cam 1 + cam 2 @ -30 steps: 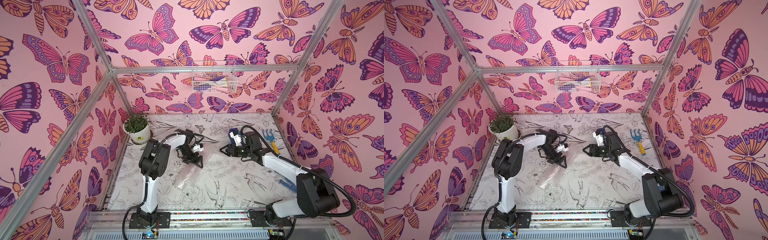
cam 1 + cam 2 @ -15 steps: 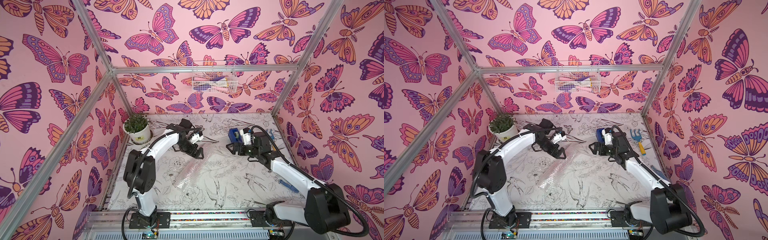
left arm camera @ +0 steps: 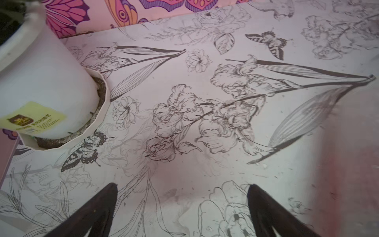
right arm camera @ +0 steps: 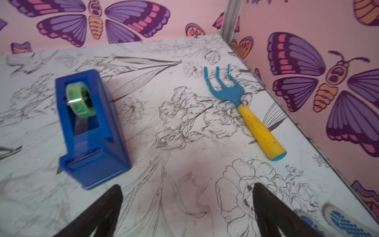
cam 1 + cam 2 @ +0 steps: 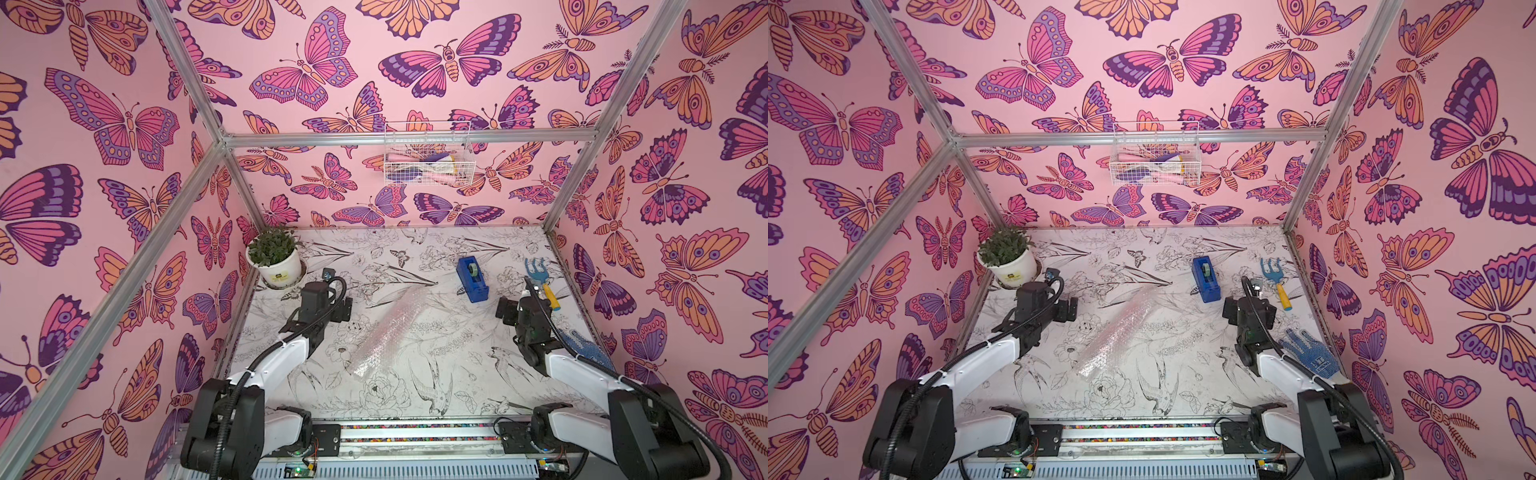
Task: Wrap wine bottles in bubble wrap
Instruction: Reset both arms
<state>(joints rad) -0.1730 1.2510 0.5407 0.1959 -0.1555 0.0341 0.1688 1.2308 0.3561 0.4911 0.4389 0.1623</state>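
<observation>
Left gripper (image 3: 183,187): fingers (image 3: 96,213) spread wide, nothing between them, only bare printed table (image 3: 205,168) below; tips hang well above the surface, tilted down and facing the far wall.
Right gripper (image 4: 187,186): same state, fingers (image 4: 274,213) wide apart and holding nothing; also tilted down toward the far side.

Bubble wrap (image 5: 388,328): rolled into a long tube lying on the table between the two grippers, in both top views; it runs diagonally, from its near end on the left to its far end on the right; neither gripper touches it. It sits right of the left gripper and left of the right gripper, closer to the left one. The wine bottle cannot be made out on its own; the roll shows a faint pink tint.

Left arm (image 5: 286,361): reaches from the near-left base toward the far left; wrist near the potted plant (image 5: 274,257), whose white pot fills one side of the left wrist view.
Right arm (image 5: 582,370): reaches from the near-right base along the right side.

Blue tape dispenser (image 4: 90,127): just beyond the right gripper, to its left; garden fork (image 4: 246,110), blue tines and yellow handle, lies farther right, near the wall; blue glove (image 5: 1308,353) lies beside the right forearm; wire basket (image 5: 428,158) hangs on the far wall.
</observation>
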